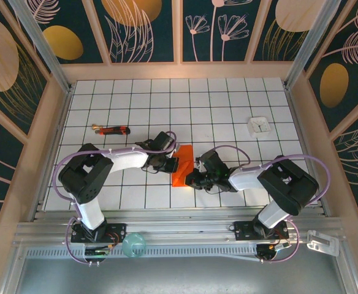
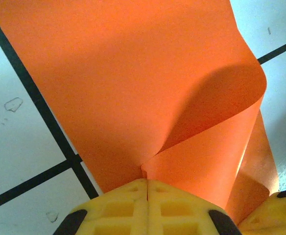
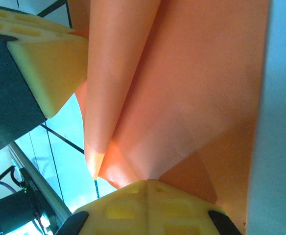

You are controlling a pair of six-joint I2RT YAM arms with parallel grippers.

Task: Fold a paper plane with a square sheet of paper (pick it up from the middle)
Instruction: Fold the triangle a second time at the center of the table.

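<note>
From above we see both arms reaching inward, with the paper (image 1: 182, 171) between their tips on the table (image 1: 167, 98). The left gripper (image 1: 175, 163) is at the paper's left edge and the right gripper (image 1: 194, 176) at its lower right edge.

In the left wrist view the left gripper (image 2: 147, 182) has its yellow fingers (image 2: 118, 208) pressed together, with the paper's edge caught in the seam between them. Ahead of the tips the sheet spreads over the white tiles and black grid lines. To the right of the tips a flap lifts and curls back over in a smooth, uncreased loop. At the lower right, just beside this gripper, a yellow finger (image 2: 280, 213) of the other gripper touches the paper.

In the right wrist view the right gripper (image 3: 147, 183) is likewise closed, pinching the paper between its tips. Ahead of them the sheet rises in two planes that meet along a soft fold. Up and to the left, a yellow finger (image 3: 45, 63) of the left gripper sits against the paper.

Farther out and well to the left of the left gripper lies a red-and-black tool (image 1: 111, 129). Beyond the right gripper, off to its right, sits a white square (image 1: 259, 125). Both are well apart from the paper.
</note>
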